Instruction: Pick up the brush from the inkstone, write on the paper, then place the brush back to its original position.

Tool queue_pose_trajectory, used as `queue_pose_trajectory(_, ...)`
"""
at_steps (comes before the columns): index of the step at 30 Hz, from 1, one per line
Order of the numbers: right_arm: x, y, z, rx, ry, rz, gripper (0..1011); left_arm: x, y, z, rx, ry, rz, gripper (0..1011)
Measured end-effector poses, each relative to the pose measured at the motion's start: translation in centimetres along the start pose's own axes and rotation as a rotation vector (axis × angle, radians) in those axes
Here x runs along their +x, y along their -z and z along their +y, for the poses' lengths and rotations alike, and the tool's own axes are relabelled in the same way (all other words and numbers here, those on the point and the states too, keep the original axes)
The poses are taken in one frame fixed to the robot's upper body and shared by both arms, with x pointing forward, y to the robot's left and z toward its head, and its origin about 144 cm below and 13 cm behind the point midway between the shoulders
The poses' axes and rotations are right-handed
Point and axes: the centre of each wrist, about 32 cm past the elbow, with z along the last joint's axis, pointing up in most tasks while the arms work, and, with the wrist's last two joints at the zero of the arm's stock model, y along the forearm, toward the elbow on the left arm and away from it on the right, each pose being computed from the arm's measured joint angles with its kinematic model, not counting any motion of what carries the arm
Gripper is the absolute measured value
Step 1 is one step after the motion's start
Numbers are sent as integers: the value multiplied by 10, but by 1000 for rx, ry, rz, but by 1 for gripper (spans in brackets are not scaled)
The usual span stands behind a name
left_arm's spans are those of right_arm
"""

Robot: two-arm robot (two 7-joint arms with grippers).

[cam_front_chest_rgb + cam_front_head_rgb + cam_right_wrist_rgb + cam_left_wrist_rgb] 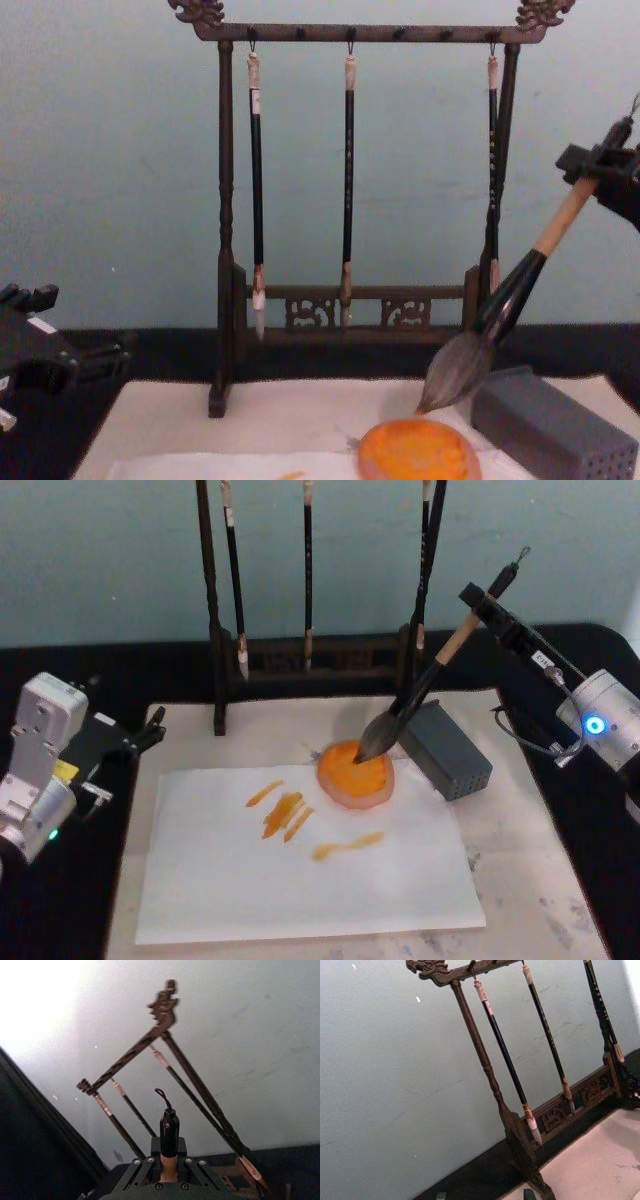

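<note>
Wide white-cream paper sheet [300,880] on the surface carries orange strokes, so we judge writing done. Thick tan-handled brush [425,690] leans, tip at the small round orange inkstone [340,785]. Right gripper [485,605] fingers clamp its handle; release remains. Left gripper [140,735] parked left.

You see the tan-handled brush [415,705] leaning, bristles down over the round orange inkstone [350,782] mid-frame; the orange-streaked white paper [300,880] lies lower left.

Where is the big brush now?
The brush leans right of centre in the head view, held by the right gripper, tip at the orange inkstone beside the grey block. Left gripper idles left.
</note>
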Motion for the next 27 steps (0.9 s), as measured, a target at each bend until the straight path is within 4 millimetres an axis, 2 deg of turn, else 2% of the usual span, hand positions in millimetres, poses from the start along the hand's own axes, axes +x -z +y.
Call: queue_pose_trajectory(27,28,42,-8,66,173,301,177,0,0,0,0,0,0,1001)
